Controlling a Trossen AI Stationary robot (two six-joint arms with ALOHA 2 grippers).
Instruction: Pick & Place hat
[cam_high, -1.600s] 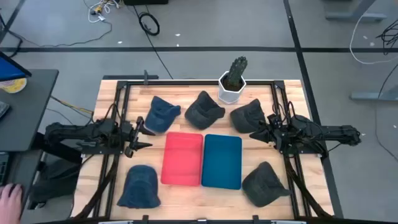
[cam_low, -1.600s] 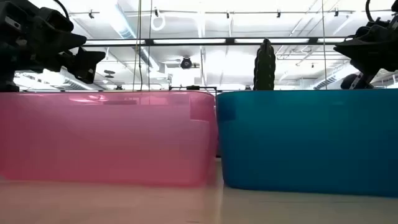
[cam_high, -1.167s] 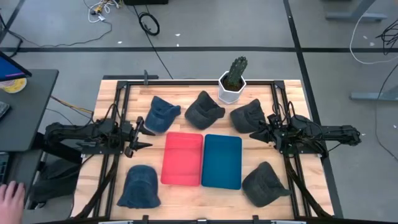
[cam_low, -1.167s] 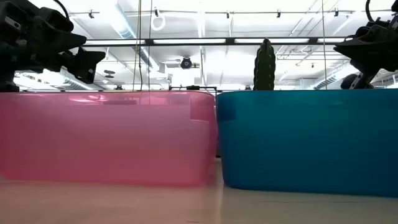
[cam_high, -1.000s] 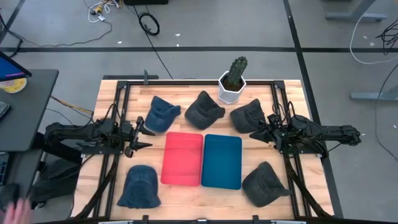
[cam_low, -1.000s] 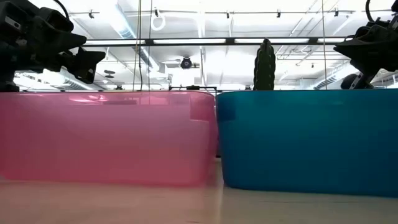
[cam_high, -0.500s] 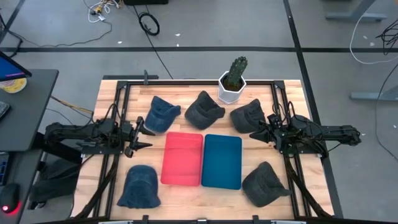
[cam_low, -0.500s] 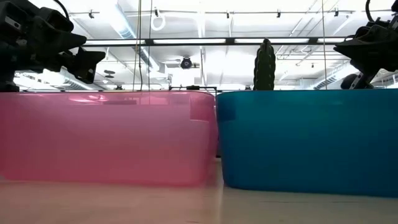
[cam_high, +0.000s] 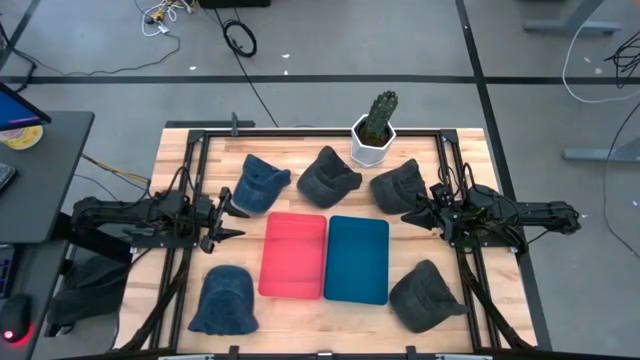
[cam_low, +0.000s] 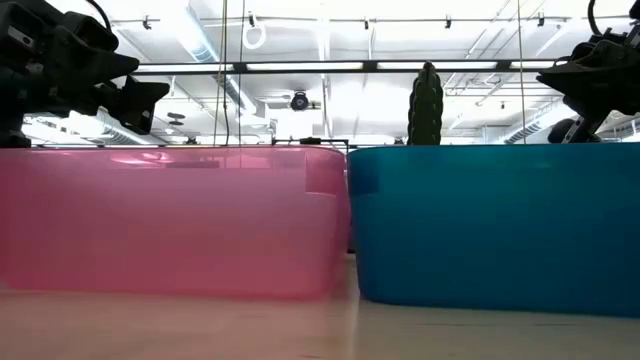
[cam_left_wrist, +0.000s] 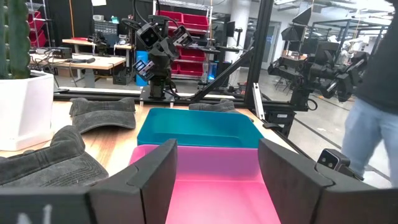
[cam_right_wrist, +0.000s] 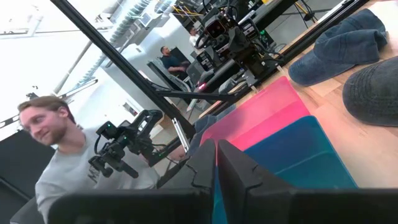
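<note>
Hats lie around my two bins on the wooden table (cam_high: 300, 312): a blue hat (cam_high: 258, 184) at the far left, a dark grey hat (cam_high: 327, 177) at far centre, a grey hat (cam_high: 398, 187) at far right, a second blue hat (cam_high: 224, 301) near left, and a second grey hat (cam_high: 424, 296) near right. The far blue one runs lengthwise toward the far right, brim at the near end, toward the red bin. The red bin (cam_high: 293, 254) and the teal bin (cam_high: 357, 259) sit side by side in the middle, touching, and I see nothing inside either. A potted cactus (cam_high: 375, 128) stands at the far edge between two hats. My left gripper (cam_high: 228, 222) hovers with its fingers spread, just left of the red bin, holding nothing. My right gripper (cam_high: 412, 216) hangs beside the far right hat, fingers pressed together, empty. Bare wood shows between bins and near hats. A person (cam_right_wrist: 68, 155) shows in the right wrist view beyond the table.
</note>
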